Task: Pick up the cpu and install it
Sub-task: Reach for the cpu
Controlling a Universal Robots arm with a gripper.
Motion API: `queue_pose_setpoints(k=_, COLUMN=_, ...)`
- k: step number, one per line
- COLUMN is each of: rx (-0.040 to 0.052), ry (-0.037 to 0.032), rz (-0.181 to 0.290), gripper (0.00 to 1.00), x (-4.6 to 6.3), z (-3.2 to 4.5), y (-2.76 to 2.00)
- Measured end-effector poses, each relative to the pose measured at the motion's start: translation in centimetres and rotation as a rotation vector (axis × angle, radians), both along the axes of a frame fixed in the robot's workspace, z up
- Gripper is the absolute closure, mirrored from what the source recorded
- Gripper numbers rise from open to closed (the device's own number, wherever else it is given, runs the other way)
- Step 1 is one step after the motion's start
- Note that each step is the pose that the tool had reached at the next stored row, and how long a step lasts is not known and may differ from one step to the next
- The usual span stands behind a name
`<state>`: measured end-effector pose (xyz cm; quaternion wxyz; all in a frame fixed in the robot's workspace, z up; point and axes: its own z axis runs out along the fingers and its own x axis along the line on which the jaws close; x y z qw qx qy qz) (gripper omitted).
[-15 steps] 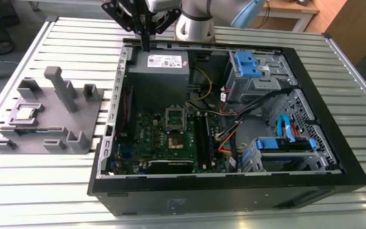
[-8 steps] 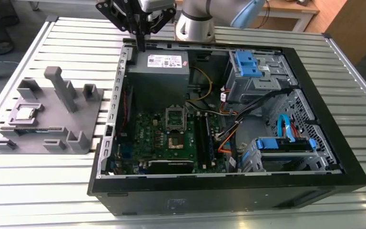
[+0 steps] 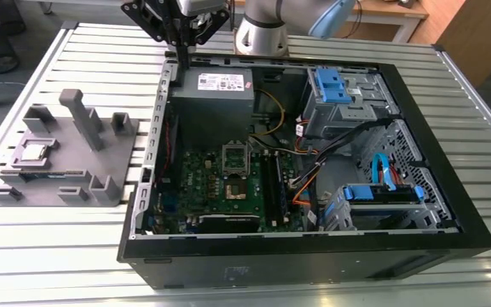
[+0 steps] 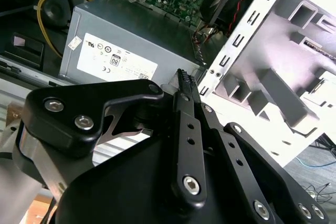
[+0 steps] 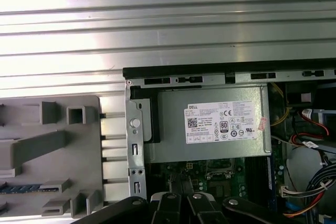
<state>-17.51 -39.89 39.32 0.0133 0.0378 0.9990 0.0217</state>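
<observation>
Pincer (image 4: 184, 80) closed, empty, over PC case rim (image 3: 165, 89); cpu (image 3: 34, 152) well apart on grey holder (image 3: 113, 160). Dropping here = clipped rim, imo.

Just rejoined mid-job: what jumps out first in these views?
The open black computer tower case, lying on its side, dominates the middle of the exterior view, with its green board exposed inside. At that view's left sits the grey plastic holder, with the small silvery square cpu lying on it. The black gripper hangs shut and empty over the case's far edge.
</observation>
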Motion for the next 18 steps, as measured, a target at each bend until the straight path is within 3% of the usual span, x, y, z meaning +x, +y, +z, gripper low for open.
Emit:
queue_pose_setpoints(k=13, rx=0.0, ry=0.0001, rz=0.0, gripper=0.89, x=-0.36, z=0.0, y=0.0)
queue_pose_setpoints(k=18, rx=0.0, ry=0.0001, rz=0.0, gripper=0.89, x=-0.98, z=0.0, y=0.0)
